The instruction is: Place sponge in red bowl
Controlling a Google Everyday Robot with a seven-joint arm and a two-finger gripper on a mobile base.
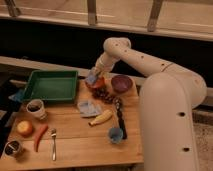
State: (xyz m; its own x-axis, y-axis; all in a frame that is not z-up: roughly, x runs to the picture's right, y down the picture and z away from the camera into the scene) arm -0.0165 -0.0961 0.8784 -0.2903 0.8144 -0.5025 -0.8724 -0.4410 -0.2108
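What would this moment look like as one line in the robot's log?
stage: placing | gripper: over red bowl | sponge: at gripper, above bowl | release: not yet seen

You're looking at a matt, grainy wooden table (80,142) under a smooth white plastic-looking arm (150,62). Its gripper (94,75) sits just above the glossy red bowl (96,85), at a soft blue sponge (92,78). The green tray (50,86) looks like smooth plastic, the fork (53,145) shiny metal, and the purple bowl (121,83) has a dull sheen
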